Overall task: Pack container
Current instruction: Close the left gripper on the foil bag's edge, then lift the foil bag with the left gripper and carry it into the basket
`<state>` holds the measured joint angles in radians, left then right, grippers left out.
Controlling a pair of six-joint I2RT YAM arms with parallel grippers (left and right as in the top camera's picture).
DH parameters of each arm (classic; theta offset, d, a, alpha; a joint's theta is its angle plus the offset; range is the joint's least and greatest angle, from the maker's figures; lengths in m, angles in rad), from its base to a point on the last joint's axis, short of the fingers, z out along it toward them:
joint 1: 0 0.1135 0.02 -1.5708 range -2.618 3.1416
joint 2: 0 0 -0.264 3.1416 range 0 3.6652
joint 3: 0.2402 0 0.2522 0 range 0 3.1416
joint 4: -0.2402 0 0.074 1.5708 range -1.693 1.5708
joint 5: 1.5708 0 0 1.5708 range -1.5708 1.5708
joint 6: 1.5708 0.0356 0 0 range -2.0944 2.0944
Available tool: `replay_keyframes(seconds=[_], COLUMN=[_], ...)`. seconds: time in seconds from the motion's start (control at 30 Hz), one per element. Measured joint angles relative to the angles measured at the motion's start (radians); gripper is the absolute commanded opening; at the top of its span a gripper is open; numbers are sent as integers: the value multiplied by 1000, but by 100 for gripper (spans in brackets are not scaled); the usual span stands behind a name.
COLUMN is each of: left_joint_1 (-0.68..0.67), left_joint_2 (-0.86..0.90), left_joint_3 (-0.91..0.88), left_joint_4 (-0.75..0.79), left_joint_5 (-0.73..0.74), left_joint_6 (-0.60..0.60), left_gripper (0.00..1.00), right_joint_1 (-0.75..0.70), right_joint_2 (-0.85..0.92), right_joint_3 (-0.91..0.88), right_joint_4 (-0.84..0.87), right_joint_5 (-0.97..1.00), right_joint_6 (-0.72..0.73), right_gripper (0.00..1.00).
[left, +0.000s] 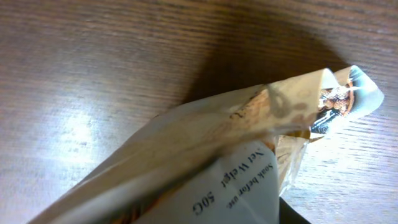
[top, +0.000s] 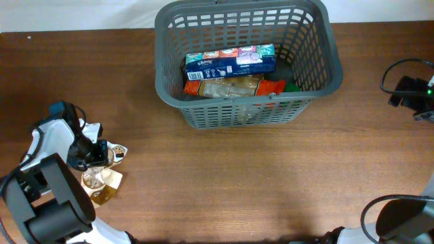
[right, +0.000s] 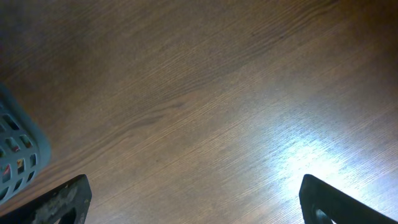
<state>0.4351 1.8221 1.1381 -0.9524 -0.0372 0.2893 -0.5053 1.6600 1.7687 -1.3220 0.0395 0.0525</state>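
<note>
1. Near left: the left arm (top: 51,196) rises from its base at the near edge and bends over towards the far side, with its wrist pitched down at the table (top: 237,176).
2. The left gripper (top: 95,156) points down onto a clear-and-tan packet (top: 102,181). The jaws are drawn in and pinch the packet's far end. In the left wrist view the packet (left: 205,143) fills the near part of the picture, bunched into a creased peak close under the camera. The fingers themselves are hidden there. Whether the packet's near end touches the wood cannot be told.
3. Near right: the base and a curved link of the right arm (top: 400,220) show at the near edge.
4. The right gripper (right: 193,183) hangs above bare wood. Its two dark fingers (right: 62,199) sit at opposite lower corners of the right wrist view, spread fully apart, with nothing between them.
5. Far centre: the container (top: 173,95), a dark grey lattice basket, stands upright on the table, well apart from the left gripper. One rounded corner of it (right: 15,146) shows at the left edge of the right wrist view.
6. Inside the container a blue tissue box (top: 230,62) lies along the far side. An orange packet (top: 230,87) and a red packet (top: 271,87) lie just near of it.
</note>
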Motion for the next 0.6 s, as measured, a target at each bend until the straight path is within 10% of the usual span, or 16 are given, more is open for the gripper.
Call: replay_keyframes(seconds=[0.6], left_joint_1=[-77], left_joint_2=[5], left_joint_3=[1063], left_joint_4=[-204], left_joint_5=[515], left_joint_6=[-60], left_gripper=[2], right_joint_1=[0], right_joint_2=[0], right_joint_3=[0], right_joint_4=[0], right_joint_5=[0], right_joint_6=[0], right_gripper=[99])
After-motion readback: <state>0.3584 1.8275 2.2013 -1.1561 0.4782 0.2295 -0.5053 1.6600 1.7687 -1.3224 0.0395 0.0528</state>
